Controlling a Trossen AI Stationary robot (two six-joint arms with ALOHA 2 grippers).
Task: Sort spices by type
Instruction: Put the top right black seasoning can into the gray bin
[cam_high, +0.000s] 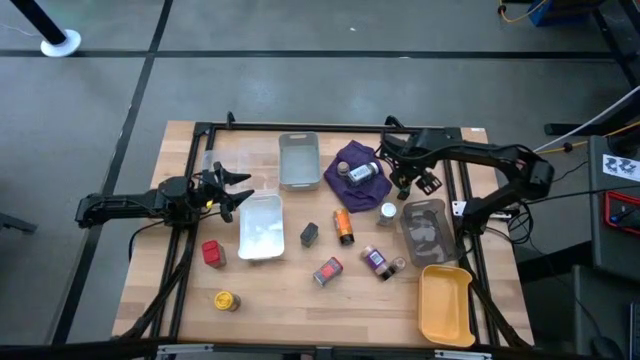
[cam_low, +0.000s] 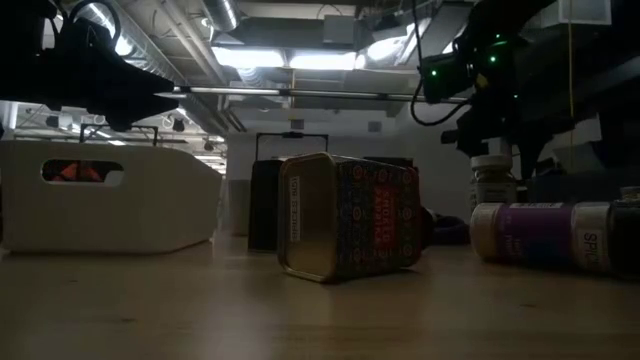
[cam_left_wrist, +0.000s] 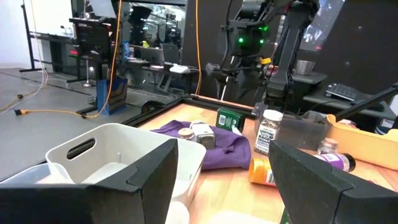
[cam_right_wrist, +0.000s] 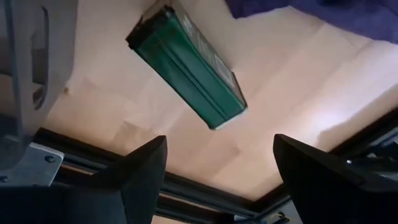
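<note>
The right gripper (cam_high: 407, 187), jaws spread, hovers beside the purple cloth (cam_high: 347, 165), above a green tin (cam_right_wrist: 186, 65). The left gripper (cam_high: 238, 190), jaws spread, hangs by the white tray (cam_high: 262, 226).

Low view dim, backlit by ceiling strip lights (cam_low: 300, 58) w/ glare; high view evenly lit, soft shadows.

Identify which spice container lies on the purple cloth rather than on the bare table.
The white-capped jar, lying on the purple cloth beside the grey tray. The red tin, yellow jar and orange jar sit on bare wood.
</note>
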